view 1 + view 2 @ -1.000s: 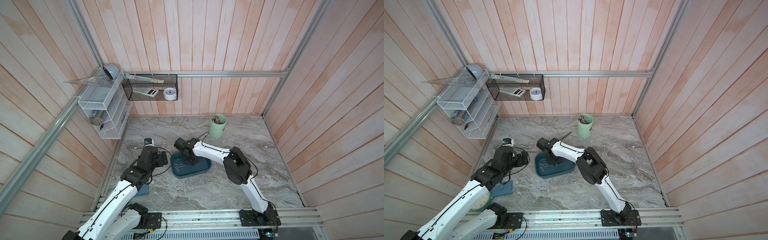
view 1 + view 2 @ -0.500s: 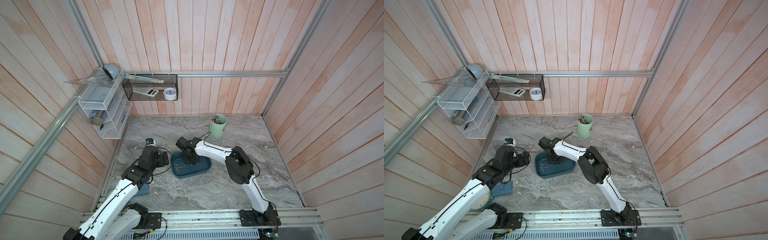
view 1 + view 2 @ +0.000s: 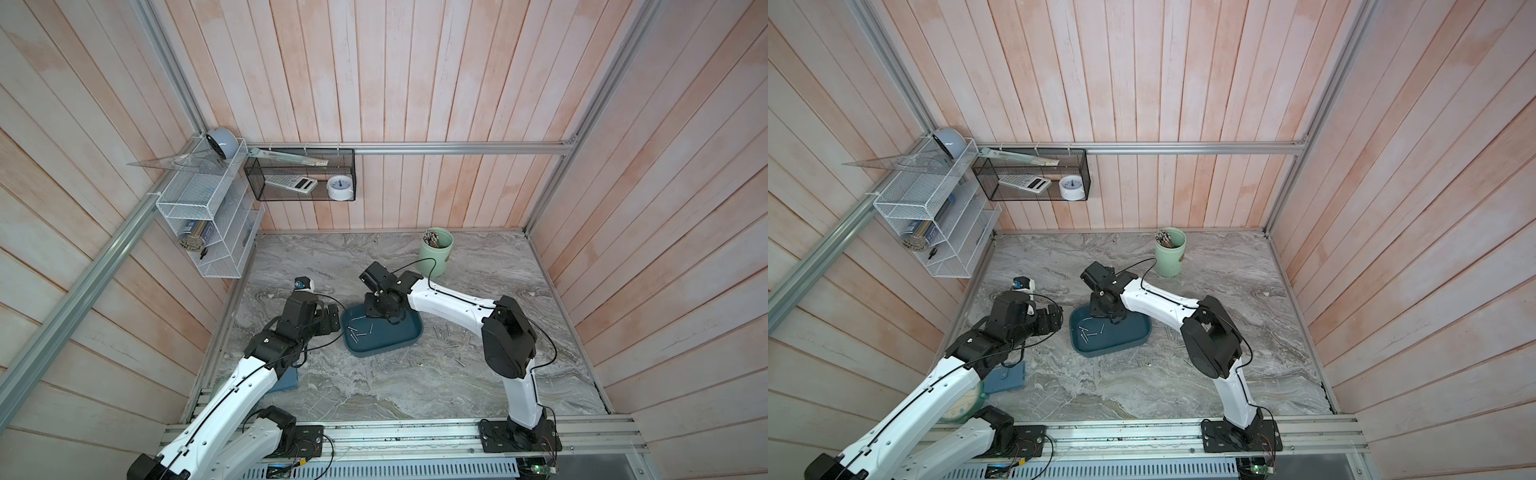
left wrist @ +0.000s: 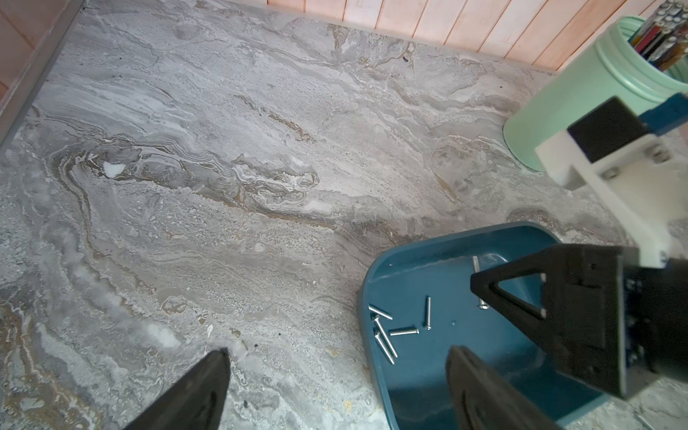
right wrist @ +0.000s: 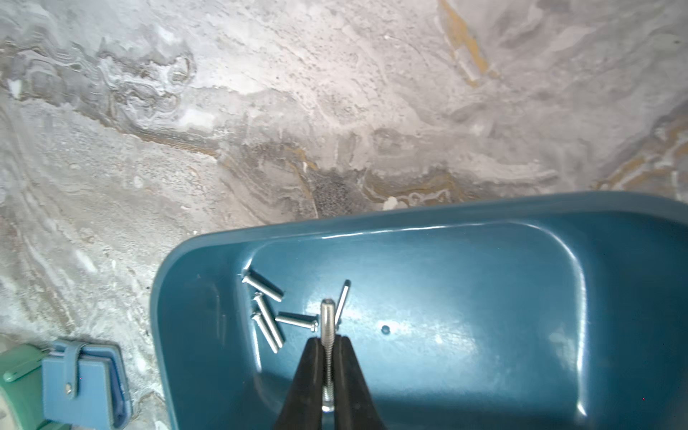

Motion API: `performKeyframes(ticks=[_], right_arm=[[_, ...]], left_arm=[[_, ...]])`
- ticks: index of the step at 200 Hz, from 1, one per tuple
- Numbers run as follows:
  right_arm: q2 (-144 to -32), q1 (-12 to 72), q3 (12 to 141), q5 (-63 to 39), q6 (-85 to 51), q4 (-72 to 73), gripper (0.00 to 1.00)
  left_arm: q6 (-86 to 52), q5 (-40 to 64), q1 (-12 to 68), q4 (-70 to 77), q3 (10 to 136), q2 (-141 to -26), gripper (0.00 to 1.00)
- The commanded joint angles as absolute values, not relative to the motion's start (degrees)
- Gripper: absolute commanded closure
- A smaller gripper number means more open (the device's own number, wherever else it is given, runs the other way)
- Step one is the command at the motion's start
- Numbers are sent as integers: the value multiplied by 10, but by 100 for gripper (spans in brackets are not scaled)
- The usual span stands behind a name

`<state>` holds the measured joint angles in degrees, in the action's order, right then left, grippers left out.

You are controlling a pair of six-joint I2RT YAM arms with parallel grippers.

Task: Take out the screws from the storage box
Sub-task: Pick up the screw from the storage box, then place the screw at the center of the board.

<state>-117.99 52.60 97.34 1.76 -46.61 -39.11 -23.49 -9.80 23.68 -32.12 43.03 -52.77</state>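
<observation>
Right end effector (image 5: 327, 344) pinches a silver threaded screw (image 5: 326, 320) over the glossy teal storage box (image 5: 446, 227); left end effector (image 4: 340, 353) gapes.

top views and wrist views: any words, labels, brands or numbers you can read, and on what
No text is readable in any view.
calculator: keys and display too small to read.
clock: dial numbers too small to read.
ruler: markings blurred.
green cup: small dark mark, unreadable.

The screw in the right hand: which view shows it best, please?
Right wrist view: the screw sits large, pinched by the right hand. Left wrist view shows it small, partly hidden; top views, a speck.
</observation>
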Motion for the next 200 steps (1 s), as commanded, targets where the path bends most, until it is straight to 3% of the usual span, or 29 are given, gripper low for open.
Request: performKeyframes(ticks=[1,46,89,112,131,200], right_arm=[[-1164,523,968,36,-439,-405,97],[-1086,516,946,156,-351,-500,98],[-950,478,806,245,-358,-468,97],[-892,449,719,242,-353,-406,96],[-878,412,682,179,-358,-391,96],[-963,363,664,104,-334,-442,99]], left_arm=[[-227,-89,238,-312,426,-530,4],[-227,-90,238,-313,427,-532,4],[-226,-93,238,-313,428,-533,4],[-226,-92,238,-312,428,-534,4],[-227,-92,238,-315,430,-536,4],[-227,-91,238,-315,429,-538,4]])
